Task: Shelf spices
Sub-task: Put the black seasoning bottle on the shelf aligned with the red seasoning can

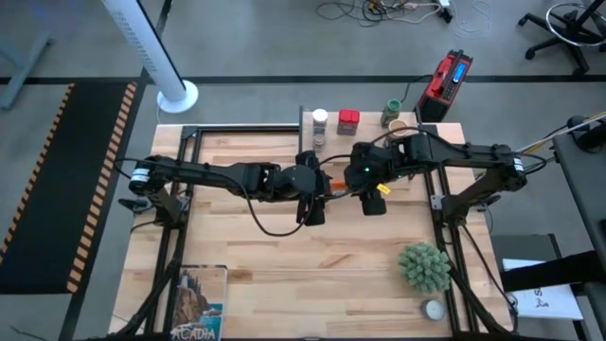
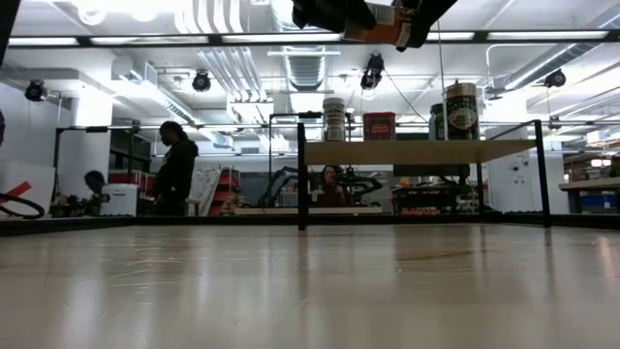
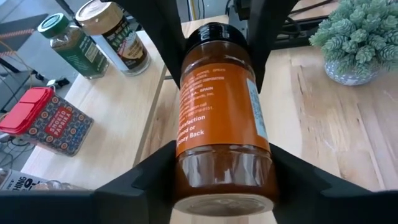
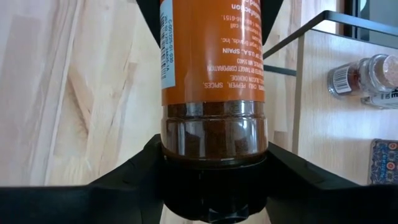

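While both arms meet above the middle of the wooden table (image 1: 284, 256), an orange-labelled spice jar (image 3: 221, 115) is held lying sideways between them, clear of the tabletop. The jar's clear base end is clamped by the left gripper (image 3: 221, 186), and its black-lidded end is clamped by the right gripper (image 4: 214, 180), so each pair of fingers is closed on the same jar. In the high view the jar (image 1: 343, 184) is seen just in front of the shelf (image 1: 374, 142), not on it. On the shelf's light wood top, a white-lidded jar (image 1: 320, 117), a red square tin (image 1: 348, 120), a green-lidded jar (image 1: 392, 110) and a tan-lidded jar (image 3: 115, 37) are already set in a row. A spiky green plant (image 1: 424, 266) and a small white round tin (image 1: 434, 309) are seen near the table's right front corner, and a book marked ACADIA (image 1: 197, 303) lies at the left front.
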